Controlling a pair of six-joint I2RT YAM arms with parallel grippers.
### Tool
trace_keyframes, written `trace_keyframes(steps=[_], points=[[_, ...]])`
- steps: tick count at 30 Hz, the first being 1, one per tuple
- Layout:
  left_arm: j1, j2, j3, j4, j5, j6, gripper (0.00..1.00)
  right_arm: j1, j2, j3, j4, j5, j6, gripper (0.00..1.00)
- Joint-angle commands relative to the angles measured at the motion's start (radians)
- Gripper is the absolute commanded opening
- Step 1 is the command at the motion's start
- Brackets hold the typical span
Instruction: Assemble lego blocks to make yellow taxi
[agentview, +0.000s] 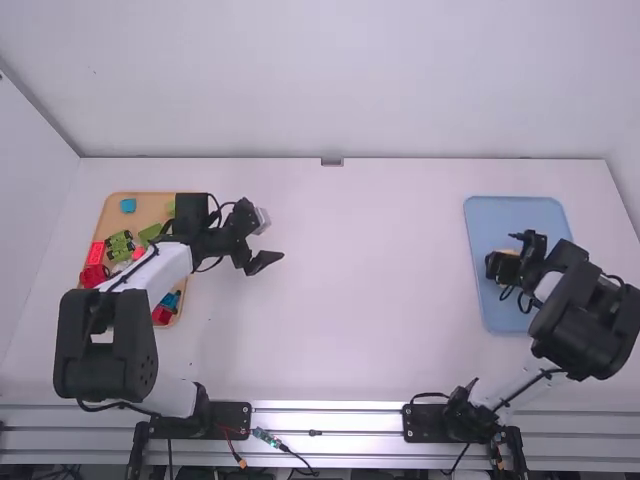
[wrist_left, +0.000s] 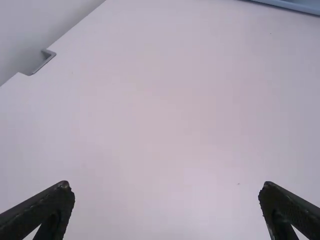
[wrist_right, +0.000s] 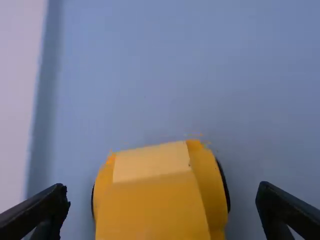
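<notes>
One yellow taxi (wrist_right: 155, 205) sitting in one blue tray (agentview: 487, 305). Right gripper (agentview: 514, 254) hovering over it, two fingers standing apart, one either side. Left gripper (agentview: 268, 240) hanging over white table (agentview: 360, 270), two fingers standing wide apart. One orange tray (agentview: 160, 205) holding several blocks, one cyan (agentview: 128, 205).

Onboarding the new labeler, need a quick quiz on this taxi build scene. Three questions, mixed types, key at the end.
1. True or false: the right hand is open, fingers to either side of the yellow build.
2. The yellow build sits in: a) the tan tray b) the blue tray c) neither.
3. Fill in: the left hand has its fingers ____.

Key: 1 true; 2 b; 3 open.
</notes>
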Motion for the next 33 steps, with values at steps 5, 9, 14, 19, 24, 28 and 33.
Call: trace_keyframes(steps=[5, 9, 14, 19, 24, 28, 33], points=[[-0.017, -0.017, -0.012, 0.113, -0.161, -0.296, 0.99, 0.043, -0.189, 0.066, -0.183, 0.011, 0.043, 0.99], [-0.040, -0.017, -0.010, 0.173, -0.320, -0.484, 0.99, 0.118, -0.279, 0.098, -0.285, 0.053, 0.096, 0.99], [-0.048, -0.044, 0.022, 0.134, -0.416, -0.588, 0.99, 0.241, -0.367, 0.144, -0.404, 0.156, 0.149, 0.99], [-0.055, -0.089, 0.083, 0.012, -0.521, -0.663, 0.99, 0.357, -0.411, 0.195, -0.496, 0.208, 0.187, 0.99], [-0.055, -0.153, 0.125, -0.093, -0.594, -0.666, 0.99, 0.481, -0.419, 0.249, -0.548, 0.257, 0.252, 0.99], [-0.055, -0.196, 0.126, -0.097, -0.595, -0.668, 0.99, 0.555, -0.419, 0.275, -0.576, 0.258, 0.253, 0.99], [-0.055, -0.259, 0.096, -0.075, -0.626, -0.699, 0.96, 0.618, -0.448, 0.263, -0.568, 0.287, 0.282, 0.96]])
